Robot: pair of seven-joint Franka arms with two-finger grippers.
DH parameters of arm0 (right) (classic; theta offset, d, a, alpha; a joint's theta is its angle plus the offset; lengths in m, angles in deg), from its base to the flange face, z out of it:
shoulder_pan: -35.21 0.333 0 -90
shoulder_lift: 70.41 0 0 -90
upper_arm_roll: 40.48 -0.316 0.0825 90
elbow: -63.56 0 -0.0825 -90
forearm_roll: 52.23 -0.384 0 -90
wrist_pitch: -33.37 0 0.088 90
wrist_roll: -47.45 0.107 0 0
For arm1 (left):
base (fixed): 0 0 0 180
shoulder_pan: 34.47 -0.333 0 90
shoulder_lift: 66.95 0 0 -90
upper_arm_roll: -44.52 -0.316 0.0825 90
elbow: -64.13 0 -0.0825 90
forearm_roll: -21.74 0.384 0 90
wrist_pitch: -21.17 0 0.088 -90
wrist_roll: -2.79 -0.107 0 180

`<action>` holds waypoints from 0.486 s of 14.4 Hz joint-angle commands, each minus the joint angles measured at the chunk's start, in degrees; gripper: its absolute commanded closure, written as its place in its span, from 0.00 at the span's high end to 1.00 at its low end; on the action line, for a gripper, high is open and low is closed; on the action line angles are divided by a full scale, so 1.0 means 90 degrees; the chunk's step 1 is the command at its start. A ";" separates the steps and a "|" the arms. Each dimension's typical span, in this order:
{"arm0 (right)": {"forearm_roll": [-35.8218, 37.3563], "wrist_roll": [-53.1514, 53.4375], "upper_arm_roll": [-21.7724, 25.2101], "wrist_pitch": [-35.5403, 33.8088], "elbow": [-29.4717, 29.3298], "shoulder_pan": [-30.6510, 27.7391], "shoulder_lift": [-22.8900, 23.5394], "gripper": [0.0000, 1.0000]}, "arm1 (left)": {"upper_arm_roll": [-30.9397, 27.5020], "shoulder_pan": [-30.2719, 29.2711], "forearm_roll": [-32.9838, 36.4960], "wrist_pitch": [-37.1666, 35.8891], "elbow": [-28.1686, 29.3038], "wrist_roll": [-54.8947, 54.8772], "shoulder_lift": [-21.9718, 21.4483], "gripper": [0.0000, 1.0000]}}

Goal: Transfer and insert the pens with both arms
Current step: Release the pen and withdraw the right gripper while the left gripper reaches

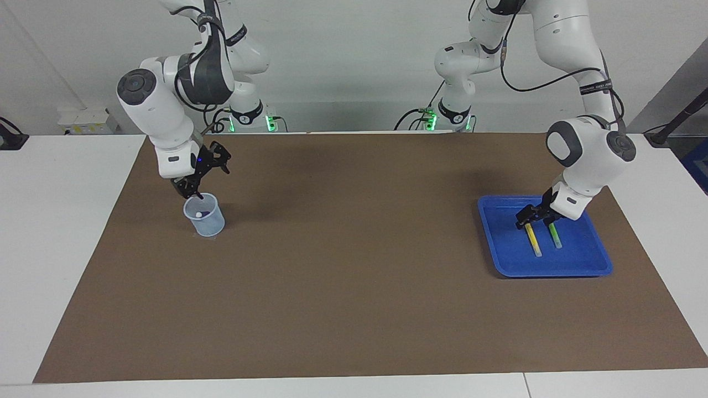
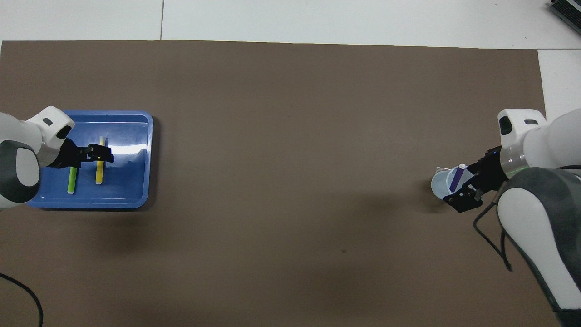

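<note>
A: Pens: slim yellow plastic marker pen [image 1: 531, 238] and green one [image 1: 553, 236] lie side by side in blue plastic tray [image 1: 581, 267]. Light, stiff, slick; grab mid-barrel.

B: Left claw [image 1: 534, 216] open, empty, over their upper ends. Purple pen [image 2: 455, 177] stands in clear plastic cup [image 1: 207, 222]; right claw [image 1: 193, 190] open above the rim.

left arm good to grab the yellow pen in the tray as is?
Probably yes. The left pincer is open, low over the blue tray at the yellow pen. The green pen lies beside it with a gap, and nothing covers the yellow one.
</note>
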 commanded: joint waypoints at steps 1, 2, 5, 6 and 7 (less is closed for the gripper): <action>-0.0326 0.1229 -0.0066 -0.0224 -0.0355 0.0471 0.0136 1.00 | 0.0033 -0.0027 0.0132 0.0251 -0.0153 -0.0071 0.0267 1.00; -0.0550 0.1698 -0.0066 -0.0253 -0.0345 0.0579 0.0127 1.00 | 0.0033 0.0002 0.0132 0.0281 -0.0153 -0.0062 0.0286 1.00; -0.0767 0.3221 -0.0075 0.0078 -0.0043 0.1037 0.0020 1.00 | 0.0033 0.0061 0.0132 0.0514 -0.0163 -0.0062 0.0403 1.00; -0.0767 0.3584 -0.0075 0.0127 -0.0004 0.1184 -0.0020 1.00 | 0.0033 0.0080 0.0132 0.0632 -0.0153 -0.0062 0.0471 0.99; -0.0787 0.3877 -0.0075 0.0137 -0.0003 0.1301 -0.0030 1.00 | 0.0033 0.0081 0.0132 0.0691 -0.0134 -0.0062 0.0501 0.97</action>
